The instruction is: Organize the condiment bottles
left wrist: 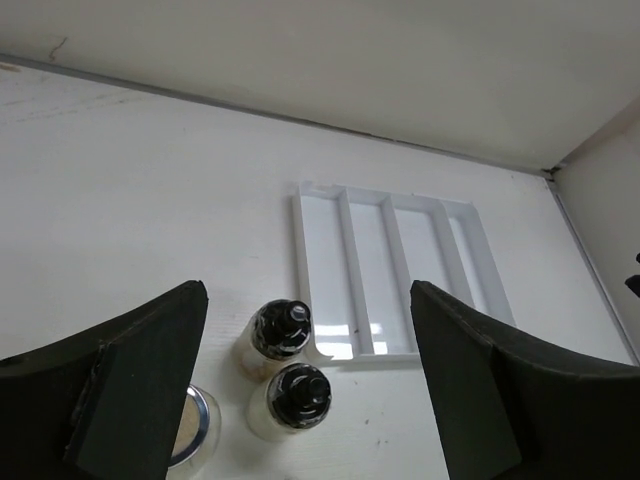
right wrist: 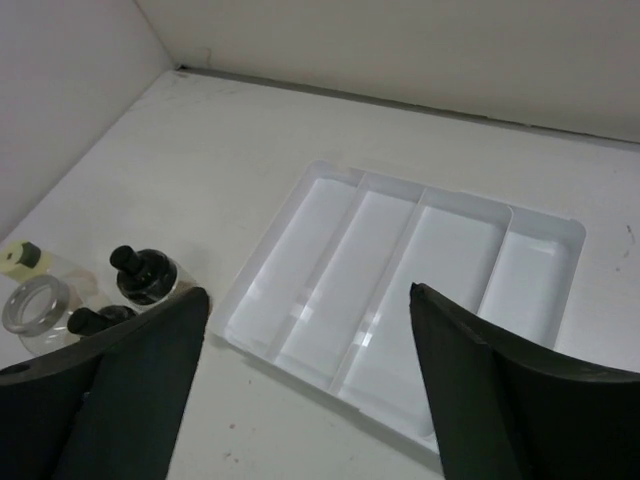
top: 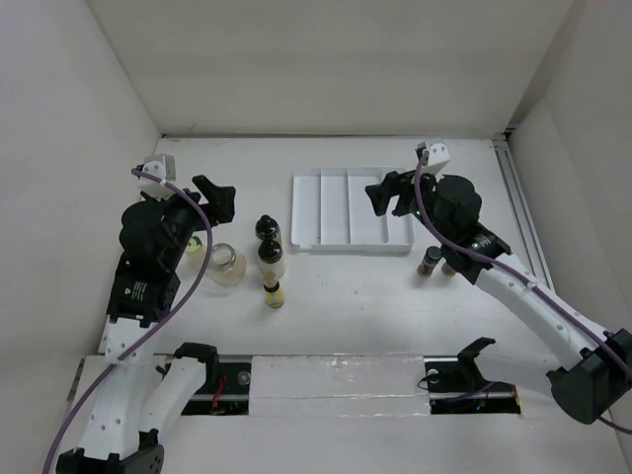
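Two black-capped bottles (top: 267,229) (top: 272,259) with pale contents stand just left of the white tray (top: 351,210). A small yellowish bottle (top: 274,293) stands in front of them. A wide clear glass jar (top: 226,265) and another yellowish bottle (top: 195,247) are further left, by the left arm. Two dark brown bottles (top: 431,262) (top: 449,265) stand under the right arm. My left gripper (top: 214,197) is open and empty above the table, left of the black-capped bottles (left wrist: 281,330) (left wrist: 298,398). My right gripper (top: 389,200) is open and empty over the tray's right part (right wrist: 400,280).
The tray's long compartments hold nothing. White walls close in the table at the back and on both sides. A rail (top: 523,207) runs along the right edge. The arm bases and a white strip (top: 336,380) sit at the near edge.
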Robot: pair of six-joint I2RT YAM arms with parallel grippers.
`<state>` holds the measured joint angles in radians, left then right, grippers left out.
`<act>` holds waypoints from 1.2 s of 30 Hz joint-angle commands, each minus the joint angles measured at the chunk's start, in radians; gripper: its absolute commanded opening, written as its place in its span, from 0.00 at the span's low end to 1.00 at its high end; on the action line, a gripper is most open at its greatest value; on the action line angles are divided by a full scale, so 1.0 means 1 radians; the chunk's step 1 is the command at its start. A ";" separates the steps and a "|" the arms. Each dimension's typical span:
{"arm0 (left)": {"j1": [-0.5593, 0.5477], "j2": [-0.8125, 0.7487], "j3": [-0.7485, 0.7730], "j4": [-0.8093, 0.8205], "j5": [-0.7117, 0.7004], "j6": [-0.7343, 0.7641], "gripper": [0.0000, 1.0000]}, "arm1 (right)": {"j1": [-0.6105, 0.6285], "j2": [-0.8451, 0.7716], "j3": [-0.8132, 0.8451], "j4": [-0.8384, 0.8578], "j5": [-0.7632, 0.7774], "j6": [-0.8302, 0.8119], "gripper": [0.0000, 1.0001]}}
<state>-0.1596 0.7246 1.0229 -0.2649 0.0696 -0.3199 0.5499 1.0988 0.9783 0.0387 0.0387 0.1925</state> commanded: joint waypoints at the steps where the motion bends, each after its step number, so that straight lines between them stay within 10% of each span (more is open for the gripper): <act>1: 0.005 -0.007 -0.015 0.049 0.045 0.021 0.78 | 0.004 -0.004 -0.007 0.073 0.020 0.021 0.81; 6: 0.005 0.002 -0.024 0.038 0.010 0.030 0.22 | 0.013 -0.013 -0.030 0.084 0.030 0.021 0.27; 10: 0.005 0.056 -0.024 0.062 -0.001 0.021 0.14 | 0.013 -0.024 -0.049 0.084 0.030 0.021 0.00; 26: 0.005 0.478 0.348 0.147 -0.063 0.037 0.33 | 0.022 0.052 -0.066 0.084 0.035 0.030 0.39; 30: -0.422 0.735 0.578 -0.055 -0.666 0.150 0.39 | 0.031 0.061 -0.056 0.084 0.026 0.030 0.45; 36: -0.394 0.549 0.410 0.013 -0.519 0.043 0.39 | 0.007 0.042 -0.065 0.070 0.035 0.021 0.46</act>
<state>-0.6285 1.4418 1.5101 -0.2481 -0.3668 -0.2340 0.5701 1.1645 0.8993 0.0757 0.0719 0.2169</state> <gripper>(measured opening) 0.393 0.457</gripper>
